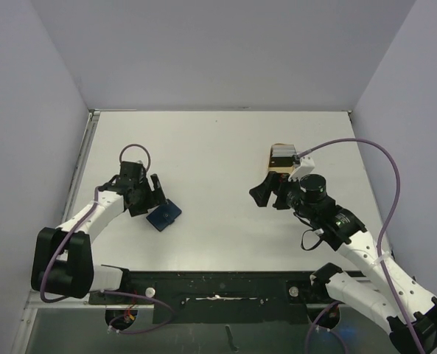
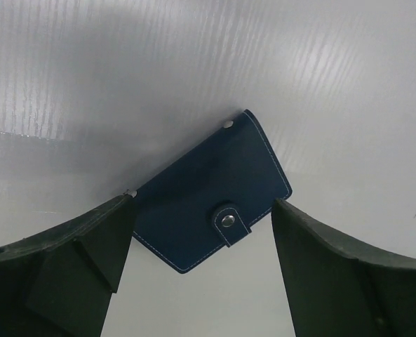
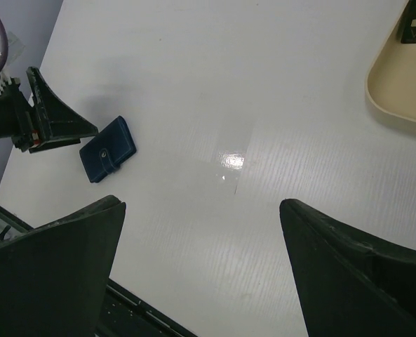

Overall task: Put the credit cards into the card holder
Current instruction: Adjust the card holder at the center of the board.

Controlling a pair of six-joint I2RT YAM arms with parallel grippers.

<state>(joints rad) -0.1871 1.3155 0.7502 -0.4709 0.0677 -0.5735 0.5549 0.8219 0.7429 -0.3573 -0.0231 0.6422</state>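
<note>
Left arm: stretched low over the table's (image 1: 218, 147) left side; left gripper (image 2: 202, 202) spread wide, holding nothing
Card holder (image 2: 208, 189): flat, snapped shut, just beyond those fingertips (one corner beside a finger, contact unclear)
Right arm: elbow bent, right gripper (image 1: 271, 193) wide apart, empty
Credit cards (image 1: 283, 156): in tan dish (image 3: 393, 98), just behind right gripper
Room: broad table between holder and dish; walls on three sides

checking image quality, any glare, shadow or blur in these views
Right wrist: a bright glare patch on the table. Left wrist: the wallet is sharp, with a soft shadow beside it. Top: even light, no glare.
</note>
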